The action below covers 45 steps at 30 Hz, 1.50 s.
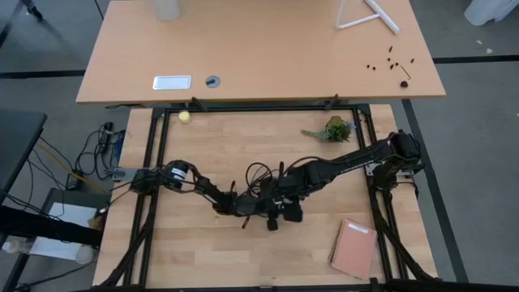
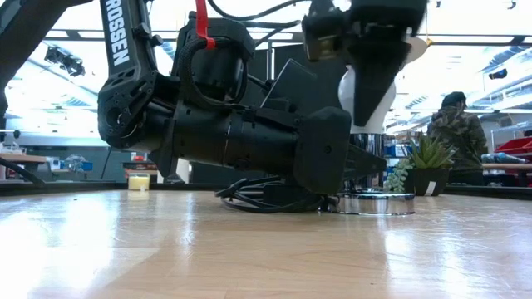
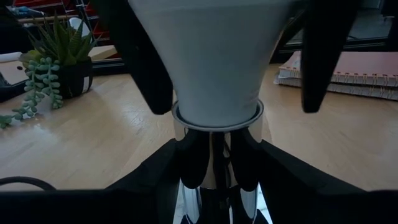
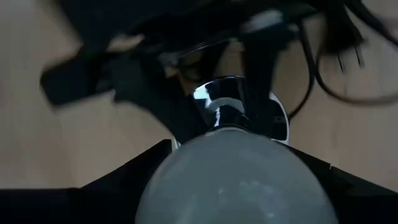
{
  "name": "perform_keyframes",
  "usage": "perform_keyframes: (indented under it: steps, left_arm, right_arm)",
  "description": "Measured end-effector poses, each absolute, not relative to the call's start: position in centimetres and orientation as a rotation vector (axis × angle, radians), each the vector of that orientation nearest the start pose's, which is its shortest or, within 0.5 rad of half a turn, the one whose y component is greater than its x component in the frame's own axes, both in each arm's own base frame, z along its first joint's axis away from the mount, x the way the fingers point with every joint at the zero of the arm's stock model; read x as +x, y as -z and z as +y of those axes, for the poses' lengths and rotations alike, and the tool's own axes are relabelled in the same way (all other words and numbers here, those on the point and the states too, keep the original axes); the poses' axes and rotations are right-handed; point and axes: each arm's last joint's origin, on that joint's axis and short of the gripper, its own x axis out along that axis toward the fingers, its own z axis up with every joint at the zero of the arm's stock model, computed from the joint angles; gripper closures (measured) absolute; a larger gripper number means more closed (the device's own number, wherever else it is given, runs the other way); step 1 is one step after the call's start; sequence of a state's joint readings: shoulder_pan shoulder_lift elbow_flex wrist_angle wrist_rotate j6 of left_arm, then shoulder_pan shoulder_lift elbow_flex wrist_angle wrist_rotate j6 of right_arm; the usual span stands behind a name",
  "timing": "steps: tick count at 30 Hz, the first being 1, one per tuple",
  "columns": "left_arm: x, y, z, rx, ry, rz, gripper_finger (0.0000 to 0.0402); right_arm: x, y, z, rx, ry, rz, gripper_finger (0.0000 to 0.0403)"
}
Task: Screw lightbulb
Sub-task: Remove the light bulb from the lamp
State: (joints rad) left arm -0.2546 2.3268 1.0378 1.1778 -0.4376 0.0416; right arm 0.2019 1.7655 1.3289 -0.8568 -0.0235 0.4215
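Observation:
The white frosted lightbulb (image 2: pixel 366 104) stands upright with its base in the silver socket (image 2: pixel 376 202), whose round disc rests on the table; its chrome stem (image 3: pixel 214 158) rises to the bulb's neck. My right gripper (image 2: pixel 371 71) reaches down from above and is part open around the bulb. My left gripper (image 3: pixel 214 186) lies low and level over the table and is shut on the socket's stem. In the high view both grippers meet at mid-table (image 1: pixel 274 207) and hide the bulb. My left gripper pinches the socket's chrome stem (image 3: pixel 198 163) between its two fingers, just below the bulb's neck. The fingers come in level from the table's left and lie across the upright stem. The socket's disc stays on the table. My right gripper has the bulb's wide frosted upper part (image 4: pixel 186 177) between its two fingers (image 3: pixel 146 68), which come from above and point down. The bulb stands upright, its base in the socket. On the far side the touch is not plain.
The socket's black cord (image 1: pixel 258 172) loops on the table behind the grippers. A small potted succulent (image 1: pixel 334 130) stands at the far right, a pink notebook (image 1: pixel 354 247) lies at the near right, and a small yellow object (image 1: pixel 185 116) sits at the far left. A person (image 2: pixel 455 124) is in the room beyond.

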Motion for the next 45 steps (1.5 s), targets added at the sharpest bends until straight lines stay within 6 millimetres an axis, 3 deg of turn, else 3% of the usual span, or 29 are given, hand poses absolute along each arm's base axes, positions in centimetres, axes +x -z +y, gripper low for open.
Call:
perform_keyframes:
  steps: [9,17,30,34,40,45]
  left_arm:
    - [41.0,-6.6,-9.4,0.083,-0.179,0.109,0.0213]
    - [41.0,-6.6,-9.4,0.082,-0.178,0.108,0.0213]
    - [40.9,-6.8,-9.6,0.066,-0.188,0.092,0.0213]
    - [40.9,-6.8,-9.7,0.057,-0.184,0.091,0.0213]
    - [40.9,-6.7,-9.9,0.033,-0.160,0.088,0.0213]
    - [40.9,-6.8,-9.9,0.024,-0.160,0.087,0.0213]
  right_arm:
    - [33.7,-22.0,7.3,-0.296,-0.342,1.269,0.0149]
    - [33.7,-22.0,7.2,-0.602,-0.556,1.206,0.0135]
    - [33.6,-22.0,7.6,-1.330,-0.950,1.043,0.0133]
    - [33.5,-22.0,8.0,-1.311,-0.916,1.049,0.0131]
    - [33.6,-22.7,8.9,-1.067,-0.773,1.098,0.0125]
    - [33.7,-23.8,10.0,-0.845,-0.702,1.086,0.0093]
